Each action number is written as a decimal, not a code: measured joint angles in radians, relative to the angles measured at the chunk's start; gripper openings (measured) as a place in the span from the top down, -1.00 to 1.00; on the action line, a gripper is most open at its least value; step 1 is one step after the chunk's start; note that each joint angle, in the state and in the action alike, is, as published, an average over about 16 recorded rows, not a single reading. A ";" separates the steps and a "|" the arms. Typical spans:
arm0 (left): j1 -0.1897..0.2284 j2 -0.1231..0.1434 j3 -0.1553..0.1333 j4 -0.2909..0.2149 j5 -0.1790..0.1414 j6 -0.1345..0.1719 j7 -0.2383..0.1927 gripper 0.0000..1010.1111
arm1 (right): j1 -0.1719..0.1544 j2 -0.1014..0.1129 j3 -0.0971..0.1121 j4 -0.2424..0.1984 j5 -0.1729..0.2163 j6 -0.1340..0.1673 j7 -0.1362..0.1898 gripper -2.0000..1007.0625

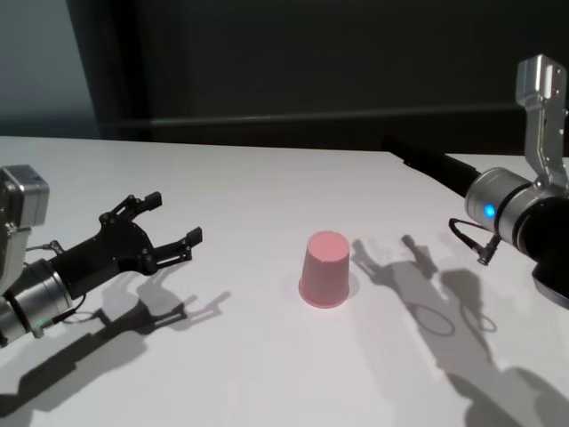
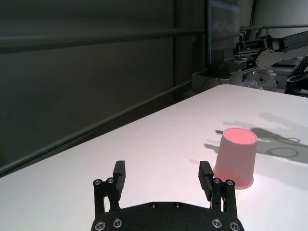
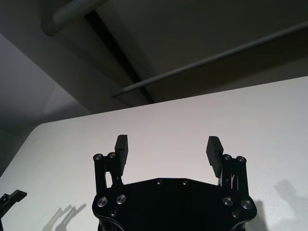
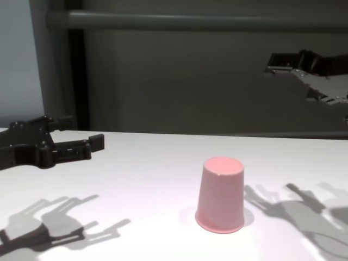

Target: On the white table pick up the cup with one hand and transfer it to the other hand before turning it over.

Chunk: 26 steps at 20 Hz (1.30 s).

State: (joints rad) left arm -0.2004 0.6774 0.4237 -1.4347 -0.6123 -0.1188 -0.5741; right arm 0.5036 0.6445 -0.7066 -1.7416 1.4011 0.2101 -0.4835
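Note:
The pink cup (image 1: 324, 269) stands upside down, rim down, near the middle of the white table (image 1: 267, 374). It also shows in the chest view (image 4: 221, 194) and the left wrist view (image 2: 236, 158). My left gripper (image 1: 175, 217) is open and empty, low over the table to the cup's left and apart from it, fingers (image 2: 206, 171) pointing toward it. My right gripper (image 4: 272, 64) is open and empty, raised above the table's far right, well clear of the cup. The right wrist view shows its spread fingertips (image 3: 214, 144) over bare table.
A dark grey wall panel (image 4: 190, 81) with a horizontal rail (image 4: 190, 20) stands behind the table's far edge. Lab equipment (image 2: 269, 48) sits beyond the table's far end. The arms cast shadows (image 1: 427, 285) on the table beside the cup.

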 joint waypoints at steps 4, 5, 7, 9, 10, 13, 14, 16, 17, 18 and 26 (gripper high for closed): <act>0.000 0.000 0.000 0.000 0.000 0.000 0.000 -0.98 | 0.000 -0.001 0.000 0.001 0.003 0.001 0.000 -0.99; 0.000 0.000 0.000 0.000 0.000 0.000 0.000 -0.98 | 0.001 -0.001 0.000 0.001 0.004 0.001 0.000 -0.99; 0.000 0.000 0.000 0.000 0.000 0.000 0.000 -0.98 | 0.001 -0.001 0.000 0.001 0.005 0.002 0.000 -0.99; 0.000 0.000 0.000 0.000 0.000 0.000 0.000 -0.98 | 0.001 -0.001 0.000 0.001 0.006 0.002 -0.001 -0.99; 0.000 0.000 0.000 0.000 0.000 0.000 0.000 -0.98 | 0.001 -0.001 0.000 0.001 0.006 0.002 -0.001 -0.99; 0.000 0.000 0.000 0.000 0.000 0.000 0.000 -0.98 | 0.001 -0.002 0.000 0.001 0.007 0.003 -0.001 -0.99; 0.000 0.000 0.000 0.000 0.000 0.000 0.000 -0.98 | 0.001 -0.002 0.001 0.001 0.008 0.003 -0.001 -0.99; 0.000 0.000 0.000 0.000 0.000 0.000 0.000 -0.98 | 0.001 -0.002 0.001 0.002 0.008 0.004 -0.001 -0.99; 0.000 0.000 0.000 0.000 0.000 0.000 0.000 -0.98 | 0.001 -0.002 0.001 0.002 0.008 0.004 -0.001 -0.99; 0.000 0.000 0.000 0.000 0.000 0.000 0.000 -0.98 | 0.001 -0.002 0.001 0.002 0.008 0.004 -0.001 -0.99; 0.000 0.000 0.000 0.000 0.000 0.000 0.000 -0.98 | 0.002 -0.003 0.001 0.002 0.009 0.005 -0.001 -0.99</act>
State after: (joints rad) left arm -0.2004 0.6774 0.4237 -1.4347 -0.6123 -0.1188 -0.5741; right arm 0.5054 0.6419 -0.7055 -1.7398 1.4105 0.2149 -0.4842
